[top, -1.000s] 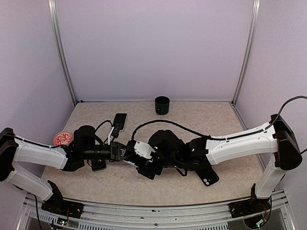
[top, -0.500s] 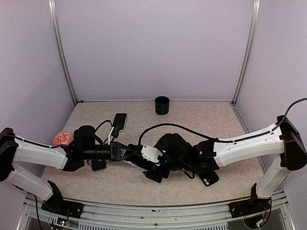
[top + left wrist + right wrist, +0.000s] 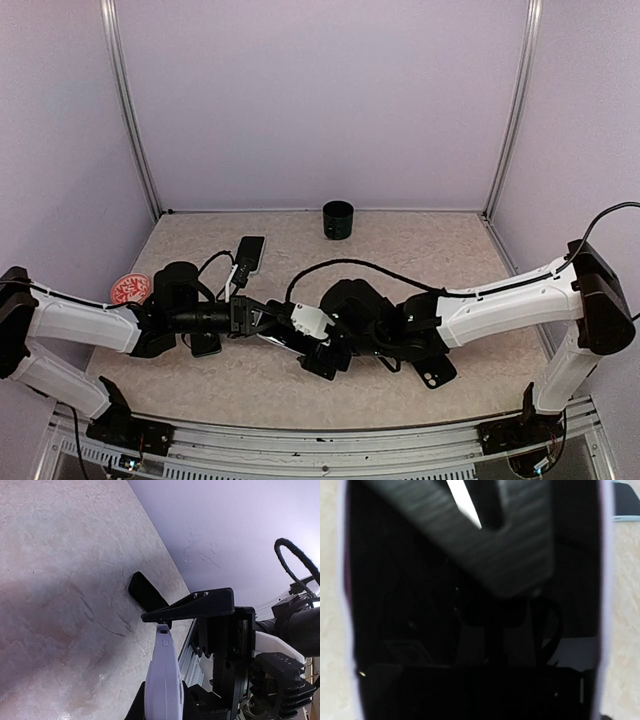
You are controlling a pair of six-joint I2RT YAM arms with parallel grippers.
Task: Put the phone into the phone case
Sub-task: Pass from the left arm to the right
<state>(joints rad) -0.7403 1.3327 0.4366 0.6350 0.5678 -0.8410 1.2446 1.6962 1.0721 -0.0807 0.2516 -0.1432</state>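
Nearest in the top view, the black case [image 3: 434,372] lies flat on the table [image 3: 470,260], just under the right forearm, which hides the far part of it. Farther in, the two grippers meet at mid-table, and from above dark parts overlap there. The phone shows only as a pale sliver, and neither grip can be read.

The left wrist view fills this in. The left gripper [image 3: 162,707] is clamped on the lavender phone [image 3: 164,680], held edge-on above the table and outside the case. One black finger [image 3: 192,605] of the right gripper [image 3: 300,340] stands just past the phone's tip, but contact cannot be told. The right jaws stand wide apart.

The right wrist view is nearly all black glass between two lavender rims, with blurred reflections. Its own fingers cannot be made out.

Beside the left arm sits a red-and-white disc [image 3: 130,288]. Farther back lies a dark slab [image 3: 250,255]. A black cup [image 3: 338,219] stands by the back wall.
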